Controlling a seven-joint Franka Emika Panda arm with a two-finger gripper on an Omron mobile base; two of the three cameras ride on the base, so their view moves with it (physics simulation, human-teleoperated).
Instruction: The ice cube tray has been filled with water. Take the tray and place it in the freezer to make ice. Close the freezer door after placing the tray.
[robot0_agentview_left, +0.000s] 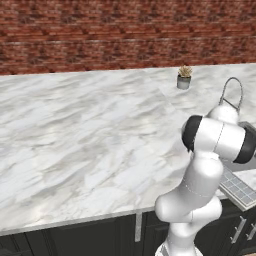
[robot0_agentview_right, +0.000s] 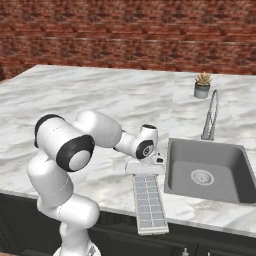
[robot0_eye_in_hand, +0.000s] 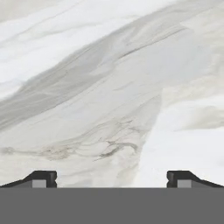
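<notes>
we find the ice cube tray (robot0_agentview_right: 149, 204) lying flat on the marble tabletop (robot0_agentview_right: 100, 95), at its front edge, just left of the sink (robot0_agentview_right: 205, 170) as the right base view shows it. one short end appears to reach slightly past the tabletop edge; the other end lies under the robot's hand. the water (robot0_agentview_right: 148, 199) shows as pale bluish filling in the square cells. a corner of the tray is also visible past the arm in the left base view.

risks, in our judgement:
- a grasp taken at the near short end would leave the long tray hanging as a lever; it could sag or tilt and the water would spill.
- a push from the fingers during descent could slide the tray further over the edge and tip it off.
- any roll of the wrist in transit would slop water out of the shallow cells.
- the sink and the faucet (robot0_agentview_right: 210, 116) stand close to the tray, so a wide swing of the arm could strike them.

the claw (robot0_eye_in_hand: 112, 178) stands fully open, fingertips (robot0_eye_in_hand: 43, 178) far apart, with nothing between them. the hand view looks onto bare marble. we see no contact with the tray, so we judge that nothing is held.

a small potted plant (robot0_agentview_right: 202, 84) stands well apart at the back.
</notes>
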